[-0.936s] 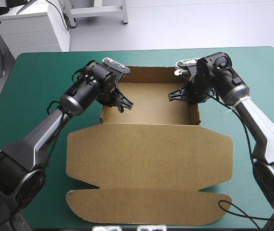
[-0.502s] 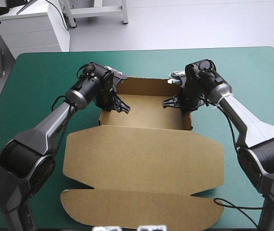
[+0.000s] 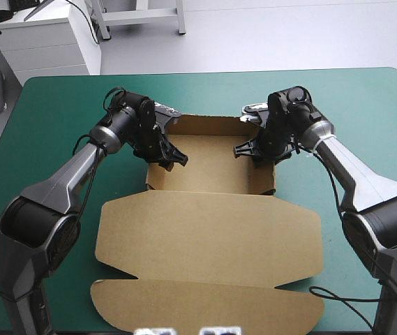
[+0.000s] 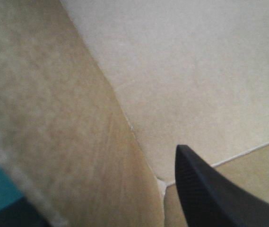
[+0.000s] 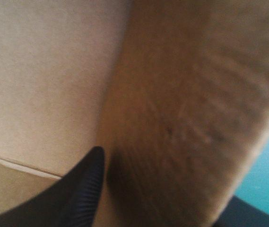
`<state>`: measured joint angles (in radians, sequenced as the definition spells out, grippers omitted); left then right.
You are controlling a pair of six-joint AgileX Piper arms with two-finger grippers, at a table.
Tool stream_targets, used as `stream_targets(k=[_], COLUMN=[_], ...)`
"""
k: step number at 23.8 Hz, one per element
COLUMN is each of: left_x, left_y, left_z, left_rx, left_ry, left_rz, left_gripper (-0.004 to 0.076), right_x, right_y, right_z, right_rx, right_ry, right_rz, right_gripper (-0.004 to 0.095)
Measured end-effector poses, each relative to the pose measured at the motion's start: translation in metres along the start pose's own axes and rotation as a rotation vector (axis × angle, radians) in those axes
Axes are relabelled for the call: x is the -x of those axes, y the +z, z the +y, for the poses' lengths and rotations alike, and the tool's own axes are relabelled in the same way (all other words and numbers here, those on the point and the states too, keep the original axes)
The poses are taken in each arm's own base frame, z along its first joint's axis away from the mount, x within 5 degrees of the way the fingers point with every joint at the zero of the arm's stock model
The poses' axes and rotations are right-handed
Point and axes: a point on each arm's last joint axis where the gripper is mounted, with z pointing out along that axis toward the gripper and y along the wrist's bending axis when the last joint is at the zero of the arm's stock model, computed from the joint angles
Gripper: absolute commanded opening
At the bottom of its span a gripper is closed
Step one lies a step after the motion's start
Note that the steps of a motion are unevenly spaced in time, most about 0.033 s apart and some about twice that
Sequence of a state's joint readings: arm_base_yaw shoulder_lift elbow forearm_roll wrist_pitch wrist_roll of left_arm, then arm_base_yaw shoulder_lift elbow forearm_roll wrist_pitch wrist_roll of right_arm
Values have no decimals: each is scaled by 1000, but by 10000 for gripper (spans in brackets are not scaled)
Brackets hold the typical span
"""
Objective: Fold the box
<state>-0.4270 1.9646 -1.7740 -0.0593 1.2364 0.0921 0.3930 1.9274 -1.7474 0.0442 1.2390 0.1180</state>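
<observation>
From above, you are gripping the box (image 3: 212, 230) with the left gripper (image 3: 165, 153) and right gripper (image 3: 249, 149), each clenched on one side wall of the tray, the lid lying flat in front of them

Along the left wrist, the left wall (image 4: 54, 118) is running between your fingers (image 4: 210, 194); squeezing harder is risking a crease

Along the right wrist, the right wall (image 5: 172, 118) is sitting likewise; pulling unevenly is risking a twisted tray

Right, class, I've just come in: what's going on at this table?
Two robot arms are folding a brown box on the teal-green table. The left pincer grips the tray's left side wall, and the right pincer grips the right side wall. Both walls are raised. The far wall is up as well. The lid lies flat toward the near edge, not yet folded.
</observation>
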Motion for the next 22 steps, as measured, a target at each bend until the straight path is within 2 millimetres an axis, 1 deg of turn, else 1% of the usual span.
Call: stream_targets(k=[1,2,6,8,10,11,14,15,16,19,22], left_x=[0,0,0,-2,-6,-9,-17,-22,-25,-38,-56], left_y=[0,0,-2,-11,-33,-48,-76,-93,-101,-131,-166], left_z=[0,0,0,3,6,7,5,4,3,1,-1], left_rx=[-8,-13,-14,25,85,101,113,118,120,134,151], left_ry=[-4,-5,-4,11,33,37,39,40,40,41,51], left_rz=[-2,-2,-7,-24,-68,-101,-163,-201,-219,-290,-370], left_gripper=[449,449,449,449,449,449,438,432,424,362,239], right_x=[0,0,0,-2,-4,-6,-12,-15,-18,-25,-35], right_y=[0,0,-4,-14,-31,-42,-64,-75,-83,-104,-124], right_z=[1,1,1,1,0,-1,-1,-1,-1,-1,-1], right_rx=[9,10,13,11,-1,-5,-3,-1,0,3,5], right_ry=[2,1,-14,-28,-41,-49,-61,-67,-71,-86,-100], right_rz=[-1,-1,-12,-36,-75,-103,-156,-182,-199,-249,-292], right_gripper=[843,876,834,815,800,794,780,778,778,777,764])
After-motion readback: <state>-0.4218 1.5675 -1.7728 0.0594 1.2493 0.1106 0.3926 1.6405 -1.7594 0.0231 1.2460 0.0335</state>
